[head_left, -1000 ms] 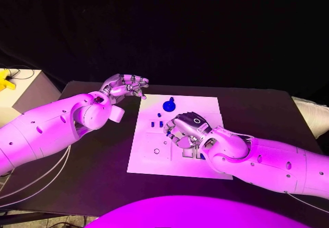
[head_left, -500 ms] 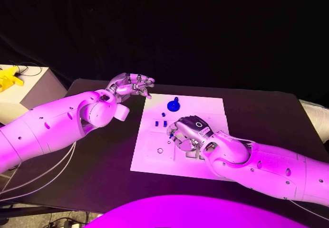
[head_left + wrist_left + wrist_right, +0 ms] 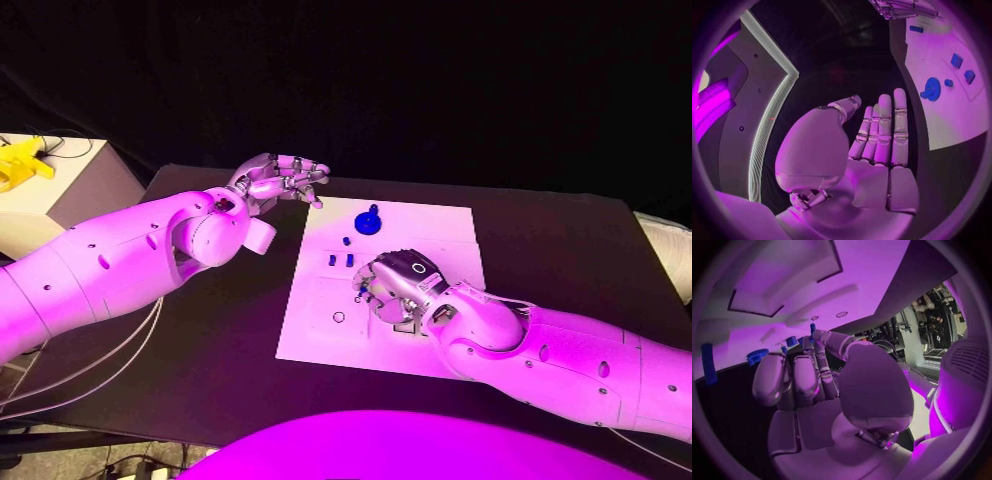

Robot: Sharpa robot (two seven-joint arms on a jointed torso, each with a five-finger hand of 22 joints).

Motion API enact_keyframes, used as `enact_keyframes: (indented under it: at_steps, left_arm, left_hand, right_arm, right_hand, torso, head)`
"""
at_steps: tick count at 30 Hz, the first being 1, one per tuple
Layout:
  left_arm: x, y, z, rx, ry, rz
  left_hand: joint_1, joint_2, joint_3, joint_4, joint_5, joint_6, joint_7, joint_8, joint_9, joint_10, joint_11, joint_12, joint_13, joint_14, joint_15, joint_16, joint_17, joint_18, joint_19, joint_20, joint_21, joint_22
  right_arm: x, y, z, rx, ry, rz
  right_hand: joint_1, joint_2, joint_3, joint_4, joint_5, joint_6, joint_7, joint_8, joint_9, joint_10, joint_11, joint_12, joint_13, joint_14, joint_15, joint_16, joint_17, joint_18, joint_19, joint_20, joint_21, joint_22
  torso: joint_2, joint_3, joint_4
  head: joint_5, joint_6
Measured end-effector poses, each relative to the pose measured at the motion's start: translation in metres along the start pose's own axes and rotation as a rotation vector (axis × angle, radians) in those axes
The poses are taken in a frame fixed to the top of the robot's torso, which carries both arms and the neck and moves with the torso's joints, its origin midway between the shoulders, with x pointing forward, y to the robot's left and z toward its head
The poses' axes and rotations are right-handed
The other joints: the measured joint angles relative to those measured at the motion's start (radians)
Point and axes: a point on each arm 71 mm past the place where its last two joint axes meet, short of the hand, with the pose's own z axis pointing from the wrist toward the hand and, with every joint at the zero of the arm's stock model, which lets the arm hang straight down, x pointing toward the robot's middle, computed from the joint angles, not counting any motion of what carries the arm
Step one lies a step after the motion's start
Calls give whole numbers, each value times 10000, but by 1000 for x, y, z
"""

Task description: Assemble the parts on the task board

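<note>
Task board (image 3: pixel 433 225): white plate flat at centre of black table (image 3: pixel 577 240). Round blue part (image 3: pixel 368 220) at far end of board, small blue parts (image 3: pixel 340 259) just beside it toward the near side; same pieces seen on board in left wrist view, round part (image 3: pixel 932 89) next to small squares (image 3: pixel 957 60).

Right hand (image 3: pixel 392 285): low over board middle, palm down, fingers curled in toward surface; cannot tell whether pinching anything or touching board. Blue peg (image 3: pixel 709 364) and toothed blue part (image 3: pixel 756 356) beyond fingertips in right wrist view.

Left hand (image 3: pixel 278 180): off board, raised just beyond board's far-left corner, fingers straight, side by side, holding nothing.

Pale box (image 3: pixel 65 185) w/ yellow object (image 3: pixel 22 165) at left edge.
</note>
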Motion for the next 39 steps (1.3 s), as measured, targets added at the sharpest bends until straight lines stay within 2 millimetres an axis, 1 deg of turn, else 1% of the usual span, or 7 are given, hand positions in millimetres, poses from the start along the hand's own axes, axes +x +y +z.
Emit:
enact_keyframes:
  at_steps: [26, 39]
  left_arm:
    - [0, 0, -1, -18, 54, -8]
    - [1, 0, -1, -30, 89, -16]
  left_hand:
    - [0, 0, 0, 0, 0, 0, 0, 0, 1, 0, 0, 0, 2, 0, 0, 0, -3, 0, 0, 0, 0, -7]
    - [0, 0, 1, 0, 0, 1, -1, 0, 2, 0, 0, 0, 2, 0, 0, 0, -4, 0, 0, 0, 0, -7]
  right_arm:
    - [5, 2, 2, 71, 166, 8]
    - [7, 1, 3, 138, 264, -38]
  right_hand:
    - [0, 0, -6, -2, -11, 0, 0, 0, 8, -12, -12, 19, 0, 0, 0, 0, -28, 1, 0, 0, -37, -54]
    - [0, 0, -8, -3, 15, 0, 0, 0, 7, 19, 19, -29, 0, 0, 1, 0, -54, 1, 0, 0, -37, -54]
  torso:
    - [-10, -1, -6]
    - [-9, -2, -2]
  head:
    - [62, 0]
    - [61, 0]
